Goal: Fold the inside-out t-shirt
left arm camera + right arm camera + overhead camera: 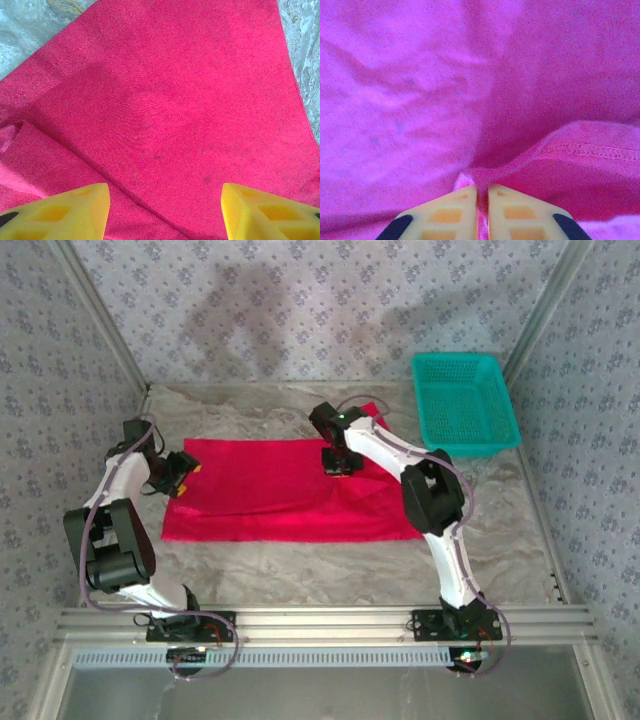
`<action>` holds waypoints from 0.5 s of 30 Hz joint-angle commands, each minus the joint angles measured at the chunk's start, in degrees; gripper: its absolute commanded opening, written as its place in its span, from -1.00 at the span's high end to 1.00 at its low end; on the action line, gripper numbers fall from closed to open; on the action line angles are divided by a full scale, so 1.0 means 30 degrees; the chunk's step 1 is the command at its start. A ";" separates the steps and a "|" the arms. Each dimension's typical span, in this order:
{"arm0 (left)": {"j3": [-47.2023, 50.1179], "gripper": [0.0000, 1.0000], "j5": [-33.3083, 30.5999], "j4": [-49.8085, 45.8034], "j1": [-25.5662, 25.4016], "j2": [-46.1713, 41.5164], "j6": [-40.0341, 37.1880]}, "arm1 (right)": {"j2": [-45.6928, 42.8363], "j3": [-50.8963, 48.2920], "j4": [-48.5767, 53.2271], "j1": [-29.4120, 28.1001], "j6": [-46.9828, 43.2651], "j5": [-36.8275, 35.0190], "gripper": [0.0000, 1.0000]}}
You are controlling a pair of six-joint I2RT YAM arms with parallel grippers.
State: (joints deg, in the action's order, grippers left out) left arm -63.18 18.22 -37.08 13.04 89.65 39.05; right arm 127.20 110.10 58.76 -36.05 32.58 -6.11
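The bright red t-shirt point(270, 490) lies flat on the table as a wide rectangle, with one corner sticking out at the back right under the right arm. My right gripper point(340, 464) is down on the shirt's back right part, shut on a pinched ridge of the red cloth point(485, 175), with a stitched hem point(590, 150) rising beside it. My left gripper point(186, 469) hovers at the shirt's left edge, open, its yellow fingertips point(80, 210) wide apart over flat red cloth point(165, 110) with a fold line running diagonally between them.
A teal plastic mesh basket point(464, 402) stands at the back right corner, close to the right wall. Bare marbled tabletop point(300, 565) lies in front of the shirt and along the back. Patterned walls close in the sides and the back.
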 commanded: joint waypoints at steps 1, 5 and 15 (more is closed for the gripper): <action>-0.0742 -0.20 0.0168 -0.0476 -0.0421 -0.0033 -0.0067 | -0.0101 0.1904 0.1768 -0.0482 -0.0996 -0.0956 0.56; -0.0943 -0.20 0.0011 -0.0231 -0.0990 0.0285 0.0144 | -0.2570 -0.0581 0.1214 -0.0676 -0.1192 -0.1371 0.26; -0.1375 -0.20 -0.0093 0.0136 -0.2291 0.1465 0.0461 | -0.8593 -1.3244 -0.6870 0.2140 0.0422 0.4136 -0.11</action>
State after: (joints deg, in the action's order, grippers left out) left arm -65.04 18.17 -36.86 6.83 93.32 39.88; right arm 102.45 75.77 47.46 -32.21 31.81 -0.75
